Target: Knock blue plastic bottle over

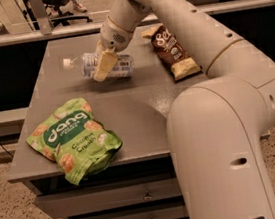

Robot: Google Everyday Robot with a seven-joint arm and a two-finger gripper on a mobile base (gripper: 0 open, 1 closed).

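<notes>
Nearest, on the right, bulks the robot's pale arm (pixel 225 160), which rises and reaches back over the grey table (pixel 141 101). On the table's near left corner lies a green snack bag (pixel 73 140), flat, its lower edge hanging a little over the front above the drawers (pixel 114 198).

Past the middle of the table is the blue plastic bottle (pixel 120 65). It is small, clear and slim, and lies almost level with its white cap (pixel 66 63) pointing left. A pale blue-white label wraps its body, with a dark shadow under it. The hand (pixel 103 68) is opening around the bottle's middle. One tan finger (pixel 102 65) slants down across its near side, and the other is hidden behind.

Farther right, near the back edge, lies a brown snack bag (pixel 172 51), apart from the bottle.
</notes>
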